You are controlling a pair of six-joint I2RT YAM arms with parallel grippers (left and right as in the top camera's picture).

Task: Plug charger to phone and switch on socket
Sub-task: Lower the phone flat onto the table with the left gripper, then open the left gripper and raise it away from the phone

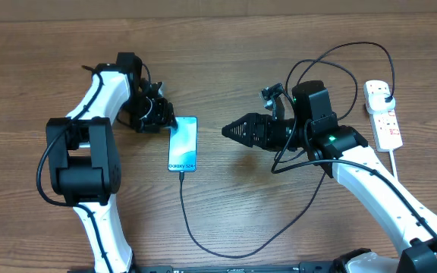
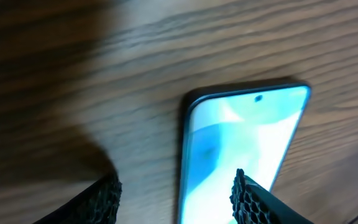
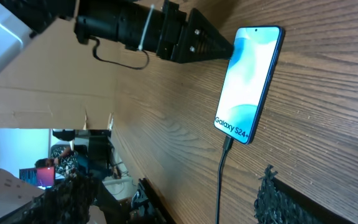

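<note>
The phone (image 1: 183,143) lies flat mid-table, light blue screen up with "Galaxy S24" text. The charger cable (image 1: 203,246) runs from the phone's near end, its connector tip in the phone's port (image 3: 228,144), loops across the table and ends in a black plug in the socket (image 1: 386,121), a white power strip at far right. My left gripper (image 1: 163,115) is open, its fingers (image 2: 176,193) straddling the phone's left edge. My right gripper (image 1: 231,130) is open and empty, right of the phone; the right wrist view shows the phone (image 3: 248,81) ahead.
The socket's thick white cord (image 1: 397,163) runs toward the front right edge. Black arm cabling (image 1: 332,61) loops above the right arm. Bare wooden table (image 1: 249,197) lies between the arms.
</note>
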